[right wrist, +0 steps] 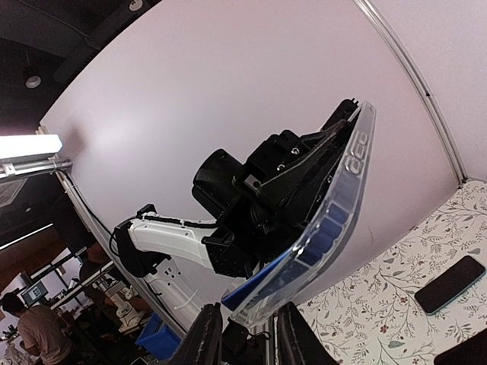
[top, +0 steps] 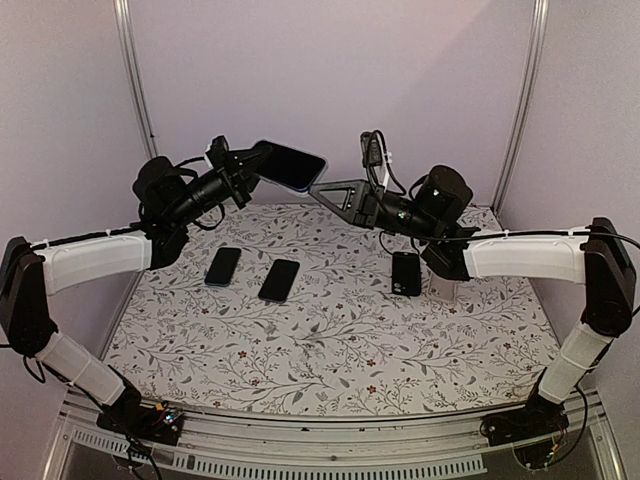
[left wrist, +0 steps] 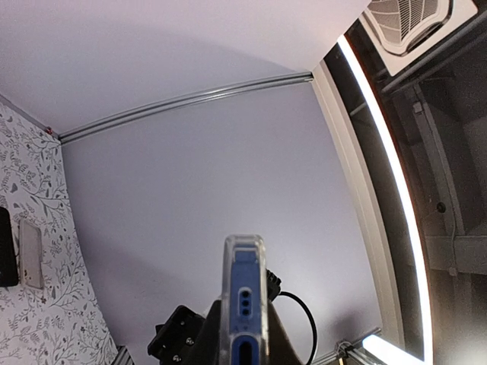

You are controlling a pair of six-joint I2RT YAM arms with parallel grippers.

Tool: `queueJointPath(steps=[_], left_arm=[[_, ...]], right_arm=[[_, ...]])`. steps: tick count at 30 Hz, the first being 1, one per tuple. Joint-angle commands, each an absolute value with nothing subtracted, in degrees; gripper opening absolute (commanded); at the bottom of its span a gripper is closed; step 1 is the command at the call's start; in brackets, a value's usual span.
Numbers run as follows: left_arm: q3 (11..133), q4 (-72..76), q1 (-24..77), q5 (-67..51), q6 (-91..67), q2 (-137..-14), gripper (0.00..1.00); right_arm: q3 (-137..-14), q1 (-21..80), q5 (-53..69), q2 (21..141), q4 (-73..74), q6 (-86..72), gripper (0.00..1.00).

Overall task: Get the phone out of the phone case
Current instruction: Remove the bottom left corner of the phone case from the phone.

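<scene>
left gripper (top: 252,160) jaws clamped on phone (top: 293,167) in phone case (right wrist: 358,163), right gripper (right wrist: 249,312) jaws slightly apart astride its end, grip unclear

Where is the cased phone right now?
Top view: the phone is up in the left gripper, left of centre over the table's far edge, with the right gripper at its right end.

Floral tbl (top: 330,350) w/ left phone (top: 223,266), mid phone (top: 279,280); right phone (top: 406,273).

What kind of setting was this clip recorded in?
Probably a robotics lab booth: plain panel walls on aluminium framing, a patterned tablecloth with phones, and a person at workstations beyond the enclosure.
</scene>
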State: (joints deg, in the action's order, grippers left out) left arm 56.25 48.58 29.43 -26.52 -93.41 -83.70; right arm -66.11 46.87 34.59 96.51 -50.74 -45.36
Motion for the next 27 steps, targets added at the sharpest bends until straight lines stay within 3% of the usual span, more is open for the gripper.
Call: queueJointPath(steps=[1,6,13,20,22,25,27], left_arm=[[56.43,53.14,30.06,-26.76,-93.32,-82.63,0.0],[56.61,53.49,30.06,-26.87,-93.6,-82.77,0.0],[56.87,55.06,30.15,-28.11,-94.0,-83.3,0.0],[58.79,56.3,30.24,-31.47,-93.42,-84.17,0.0],[57.83,55.85,30.17,-30.86,-92.92,-83.61,0.0],[57.18,56.18,29.95,-30.75,-92.92,-83.42,0.0],[57.19,55.85,29.88,-30.58,-92.65,-83.37,0.0]], right_arm=[[-68.15,47.21,35.15,97.06,-51.42,-45.63,0.22],[-68.41,47.22,35.25,97.19,-51.17,-45.19,0.19],[-70.24,47.2,35.47,97.62,-48.2,-44.94,0.0],[-73.54,47.13,33.69,98.9,-37.87,-42.1,0.0],[-73.52,47.13,34.71,99.17,-38.3,-42.22,0.04],[-72.52,47.17,35.07,98.76,-39.27,-42.23,0.21],[-72.36,47.18,35.48,98.4,-39.45,-42.13,0.27]])
